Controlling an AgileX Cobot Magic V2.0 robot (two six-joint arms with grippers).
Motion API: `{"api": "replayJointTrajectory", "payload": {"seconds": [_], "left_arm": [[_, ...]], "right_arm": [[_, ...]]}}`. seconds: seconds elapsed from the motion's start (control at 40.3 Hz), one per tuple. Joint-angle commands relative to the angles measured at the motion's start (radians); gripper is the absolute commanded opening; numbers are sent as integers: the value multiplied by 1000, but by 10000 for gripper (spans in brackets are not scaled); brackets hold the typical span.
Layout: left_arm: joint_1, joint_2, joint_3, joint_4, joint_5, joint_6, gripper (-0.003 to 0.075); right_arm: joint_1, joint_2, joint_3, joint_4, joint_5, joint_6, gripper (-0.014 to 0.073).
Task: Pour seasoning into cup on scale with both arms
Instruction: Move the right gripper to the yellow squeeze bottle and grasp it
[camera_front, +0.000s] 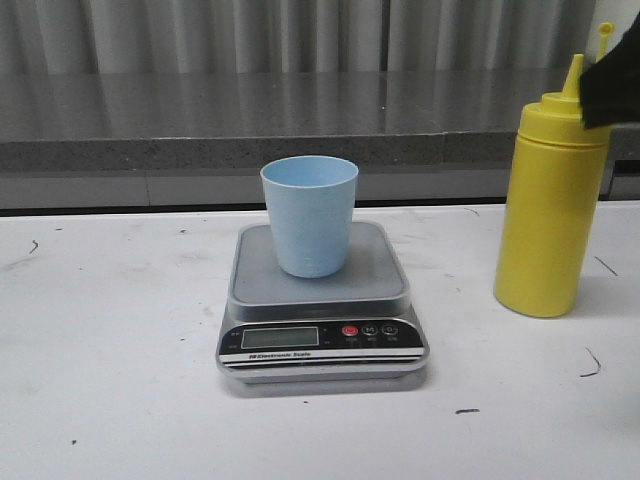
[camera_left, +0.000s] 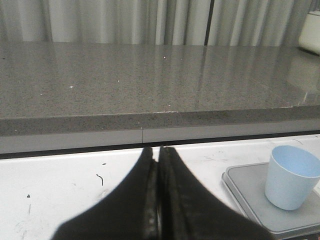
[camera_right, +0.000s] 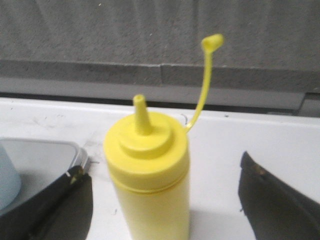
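The pale blue cup (camera_front: 310, 215) stands upright on the platform of the silver-grey scale (camera_front: 320, 345) in the middle of the white table. To its right stands the yellow seasoning bottle (camera_front: 548, 210), nozzle up, its tethered cap (camera_right: 212, 42) hanging off to one side. My right gripper (camera_right: 161, 167) is open, one finger on each side of the bottle's shoulder, neither touching it. A black part of that arm (camera_front: 612, 80) shows at the bottle's top. My left gripper (camera_left: 156, 150) is shut and empty over the table left of the scale (camera_left: 245, 192) and cup (camera_left: 291, 176).
A grey stone ledge (camera_front: 200, 120) runs along the back of the white table (camera_front: 100, 380), with curtains behind it. The scale's corner (camera_right: 45, 150) lies close to one right finger (camera_right: 70, 200). Small dark marks dot the tabletop.
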Motion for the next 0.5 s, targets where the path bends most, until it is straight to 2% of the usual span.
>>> {"api": "replayJointTrajectory", "payload": {"seconds": [0.0, 0.198, 0.471], "left_arm": [[2, 8, -25, -8, -88, -11, -20], [2, 8, -25, -8, -88, -11, -20], [2, 8, -25, -8, -88, -11, -20]], "right_arm": [[32, 52, 24, 4, -192, 0, 606], [46, 160, 116, 13, -335, 0, 606], [46, 333, 119, 27, -553, 0, 606]]}}
